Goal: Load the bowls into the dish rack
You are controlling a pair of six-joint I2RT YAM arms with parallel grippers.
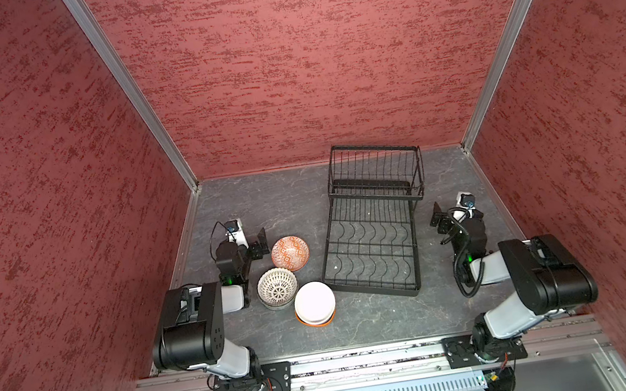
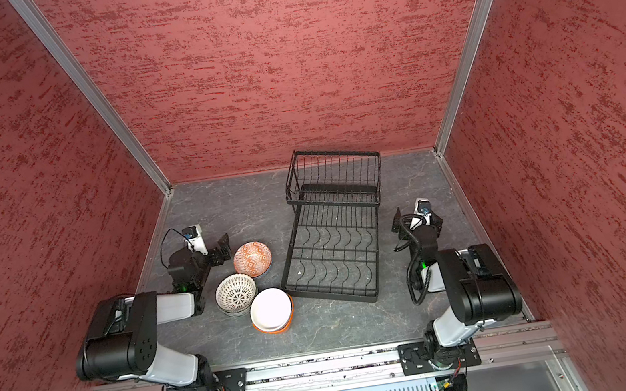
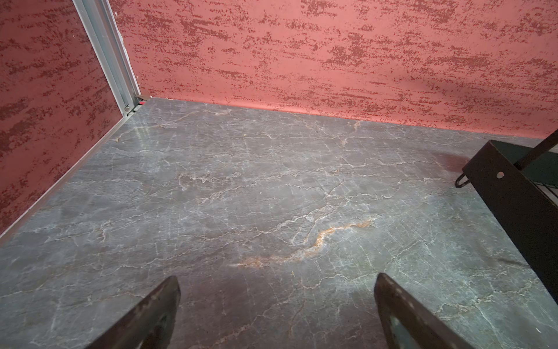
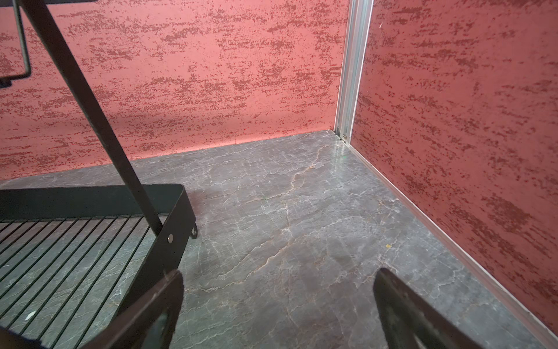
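Left of the black wire dish rack (image 1: 372, 238) (image 2: 334, 239), three groups of bowls stand on the grey table in both top views. The farthest is a red-orange patterned bowl (image 1: 290, 253) (image 2: 252, 259). A black-patterned white bowl (image 1: 277, 288) (image 2: 235, 293) tops a short stack. A plain white bowl (image 1: 314, 302) (image 2: 271, 308) nests in an orange bowl (image 1: 315, 323). The rack holds no bowls. My left gripper (image 1: 261, 242) (image 3: 277, 279) hovers open just left of the red-orange bowl. My right gripper (image 1: 438, 217) (image 4: 279, 275) is open beside the rack's right edge (image 4: 178, 229). Both hold nothing.
Red textured walls (image 1: 303, 59) close in the table on three sides, with metal corner posts (image 1: 127, 89). The rack's raised basket (image 1: 377, 170) stands at the far end. A rack corner (image 3: 513, 187) shows in the left wrist view. An aluminium rail (image 1: 369, 360) runs along the front.
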